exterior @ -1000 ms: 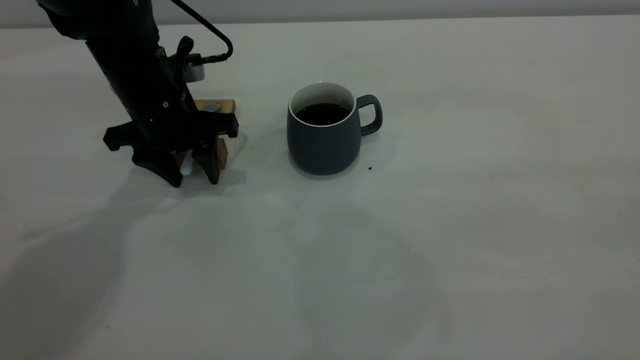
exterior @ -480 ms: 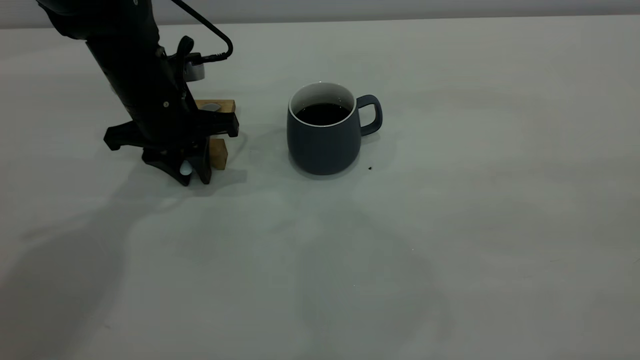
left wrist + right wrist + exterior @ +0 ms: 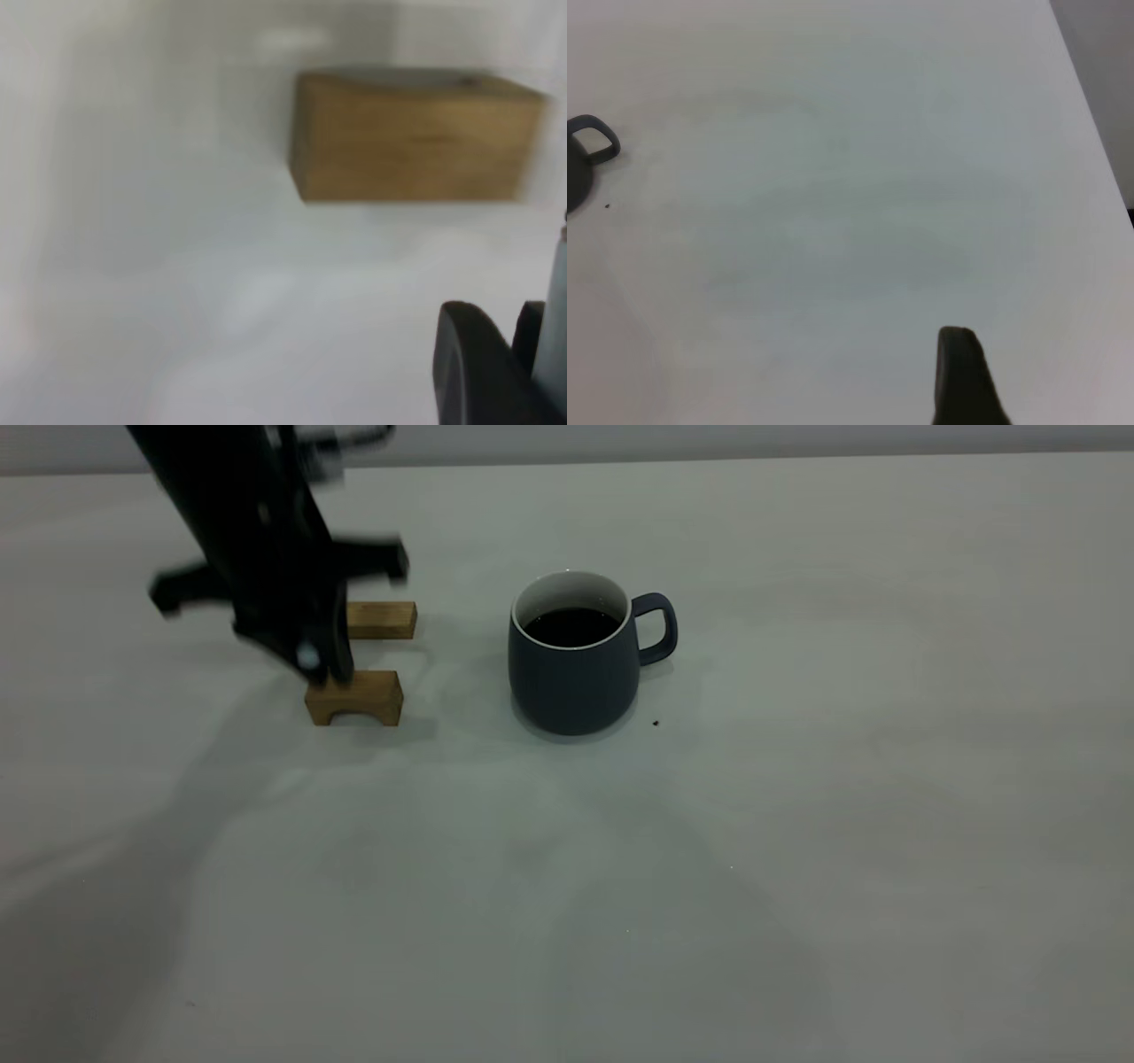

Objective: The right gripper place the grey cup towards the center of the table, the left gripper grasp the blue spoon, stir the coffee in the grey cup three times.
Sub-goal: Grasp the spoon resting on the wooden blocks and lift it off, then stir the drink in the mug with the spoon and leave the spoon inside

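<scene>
Blue spoon (image 3: 308,657) clamped in left gripper (image 3: 312,662), above wooden block (image 3: 355,697).

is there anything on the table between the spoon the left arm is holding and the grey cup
Nothing visible does. The left gripper holds the blue spoon above the nearer wooden block. Between it and the grey cup lies only bare table; both blocks sit below the spoon, left of the cup.

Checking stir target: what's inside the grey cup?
Dark coffee lies below the white inner wall of the grey cup. No spoon in it. Anything beneath the surface is hidden.
</scene>
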`<state>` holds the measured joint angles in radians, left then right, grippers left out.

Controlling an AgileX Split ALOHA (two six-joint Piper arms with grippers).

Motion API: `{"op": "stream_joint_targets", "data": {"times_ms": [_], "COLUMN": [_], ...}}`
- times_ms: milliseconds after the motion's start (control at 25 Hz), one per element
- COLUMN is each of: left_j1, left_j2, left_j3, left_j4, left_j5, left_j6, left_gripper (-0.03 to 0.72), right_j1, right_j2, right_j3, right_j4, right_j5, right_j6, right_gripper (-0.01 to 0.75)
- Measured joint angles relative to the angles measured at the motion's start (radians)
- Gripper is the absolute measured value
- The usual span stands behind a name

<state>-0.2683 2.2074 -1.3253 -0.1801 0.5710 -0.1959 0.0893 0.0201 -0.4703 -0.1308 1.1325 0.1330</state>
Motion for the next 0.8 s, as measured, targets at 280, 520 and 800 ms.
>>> {"op": "stream_joint_targets", "data": {"times_ms": [280, 520, 800], "left_j1": [0.0, 0.0, 0.0], "left_j2": [-0.149, -0.152, -0.152], "left_j3": [-0.005, -0.005, -0.005], "left_j4": [-0.167, -0.482, -0.93], "left_j5": [0.136, 0.183, 0.29], "left_j6": [-0.019, 0.087, 0.138], "left_gripper": [0.134, 0.134, 0.134], "right_j1": [0.0, 0.0, 0.0], "right_j2": [0.0, 0.0, 0.0], "right_j3": [0.0, 0.0, 0.0], "right_j4": [0.0, 0.0, 0.0], "right_j5": [0.0, 0.0, 0.0], "right_j6": [0.0, 0.0, 0.0], "right_gripper": [0.497, 0.497, 0.497]}}
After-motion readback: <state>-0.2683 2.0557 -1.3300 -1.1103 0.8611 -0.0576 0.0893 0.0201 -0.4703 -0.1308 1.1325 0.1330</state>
